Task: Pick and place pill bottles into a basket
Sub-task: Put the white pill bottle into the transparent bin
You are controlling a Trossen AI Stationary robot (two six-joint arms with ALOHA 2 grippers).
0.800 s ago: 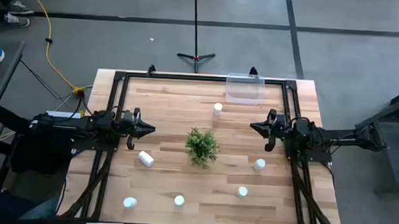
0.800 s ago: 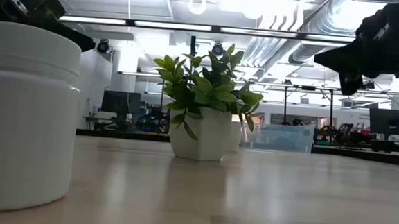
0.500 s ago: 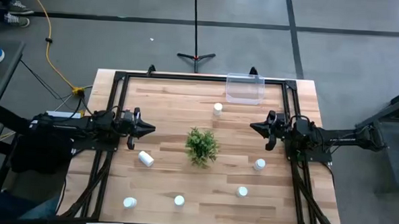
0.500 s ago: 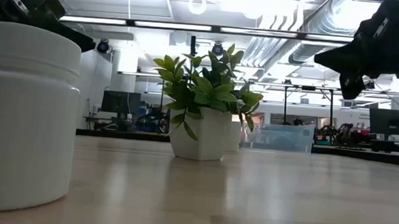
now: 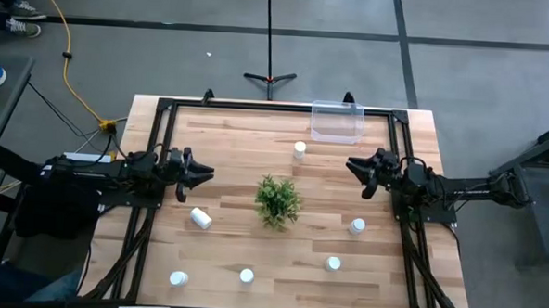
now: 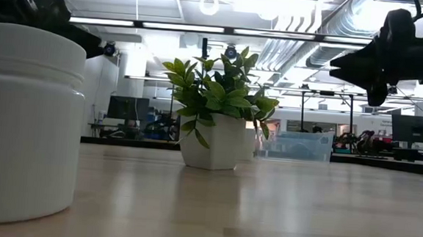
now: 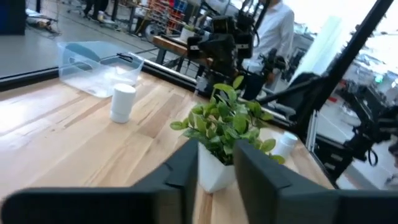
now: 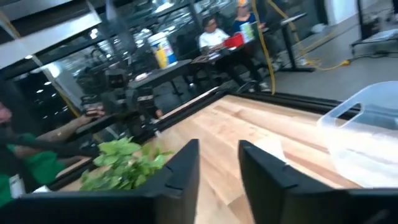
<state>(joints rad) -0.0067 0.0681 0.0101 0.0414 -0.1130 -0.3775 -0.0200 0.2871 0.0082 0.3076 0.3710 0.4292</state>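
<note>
Pill bottles: six small white cylinders with white caps, all on the wooden table (image 5: 229, 143) and none in the bin.
Bottle near the bin: an upright pill bottle (image 5: 300, 150) stands just in front of the basket, between it and the plant (the left wrist view shows it too, plain white and unlabelled).
Bottle by the left arm: a tipped pill bottle (image 5: 200, 218) lies on its side, near the left gripper.
Front bottles: two stand at the front edge, the front-left bottle (image 5: 178, 279) and the front-middle bottle (image 5: 247, 276).
Right-side bottles: the right bottle (image 5: 358, 226) is near the right arm's frame; the lower-right bottle (image 5: 333, 263) is closer to the front.
Basket: a clear, low-walled rectangular basket (image 5: 337, 122) sits at the far edge of the table, right of centre, with nothing visible inside.
Plant: a small green potted plant (image 5: 278, 201) in a white pot stands mid-table, between the two arms.
Left gripper: the left gripper (image 5: 203, 174) hovers above the table's left side, pointing toward the plant; its fingers stand a narrow gap apart with nothing between them.
Right gripper: the right gripper (image 5: 354, 167) hovers over the right side, pointing toward the middle; fingers parted by a narrow gap, gripping nothing.
Background: people sit at desks beyond the table (right wrist view).
</note>
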